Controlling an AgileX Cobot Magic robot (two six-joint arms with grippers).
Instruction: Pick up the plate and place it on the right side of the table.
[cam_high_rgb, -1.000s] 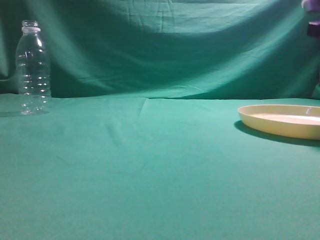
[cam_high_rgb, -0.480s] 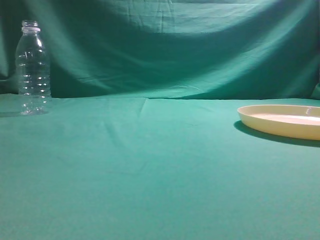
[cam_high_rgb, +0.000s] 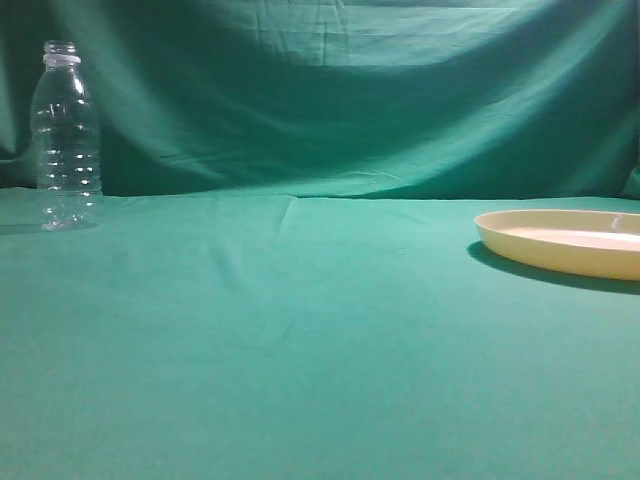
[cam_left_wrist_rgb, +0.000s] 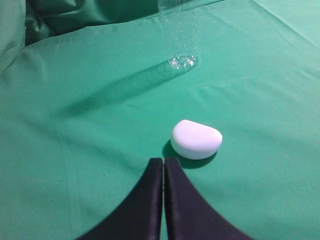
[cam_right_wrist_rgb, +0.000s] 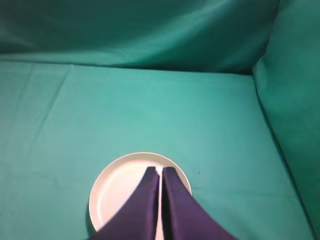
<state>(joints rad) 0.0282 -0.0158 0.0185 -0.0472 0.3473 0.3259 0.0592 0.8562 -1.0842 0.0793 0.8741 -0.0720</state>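
Exterior view cut off the plate (cam_high_rgb: 565, 241) at its right edge and showed neither gripper, though wrist views showed left gripper (cam_left_wrist_rgb: 163, 167) and right gripper (cam_right_wrist_rgb: 160, 175) pressed together.

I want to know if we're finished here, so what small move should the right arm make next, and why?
Probably none beyond holding clear: the plate already lies flat on the table at its right side, and the right hand is shut, empty, high above it.
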